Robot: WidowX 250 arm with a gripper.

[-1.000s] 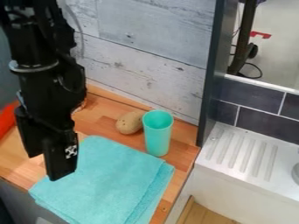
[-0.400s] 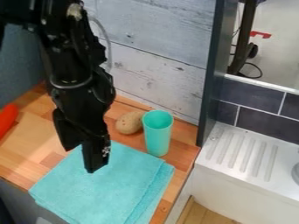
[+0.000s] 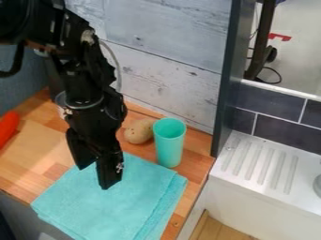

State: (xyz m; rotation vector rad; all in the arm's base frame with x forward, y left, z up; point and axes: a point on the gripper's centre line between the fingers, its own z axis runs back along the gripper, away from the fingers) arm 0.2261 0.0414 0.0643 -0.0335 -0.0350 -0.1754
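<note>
The black gripper (image 3: pixel 94 176) hangs from the upper left over the upper left part of a folded turquoise cloth (image 3: pixel 106 201), its two fingertips apart and nothing seen between them. Whether the tips touch the cloth I cannot tell. To the gripper's right, beyond the cloth's back edge, a tan potato-like object (image 3: pixel 138 131) lies on the wooden counter (image 3: pixel 37 154). Right beside it stands an upright turquoise cup (image 3: pixel 169 146). An orange-red object (image 3: pixel 7 127) rests at the counter's left side. Part of a pale, shiny thing (image 3: pixel 61 102) shows behind the arm.
A whitewashed plank wall (image 3: pixel 163 70) runs behind the counter. At the right, a dark upright panel (image 3: pixel 227 79) divides it from a white sink unit (image 3: pixel 263 164) with a ridged drainboard. Dark tiles (image 3: pixel 270 110) line the wall behind the sink.
The gripper has moved right from the left of the cloth to over it, with a slight further shift right and down lately. The cloth, cup and tan object have stayed put.
</note>
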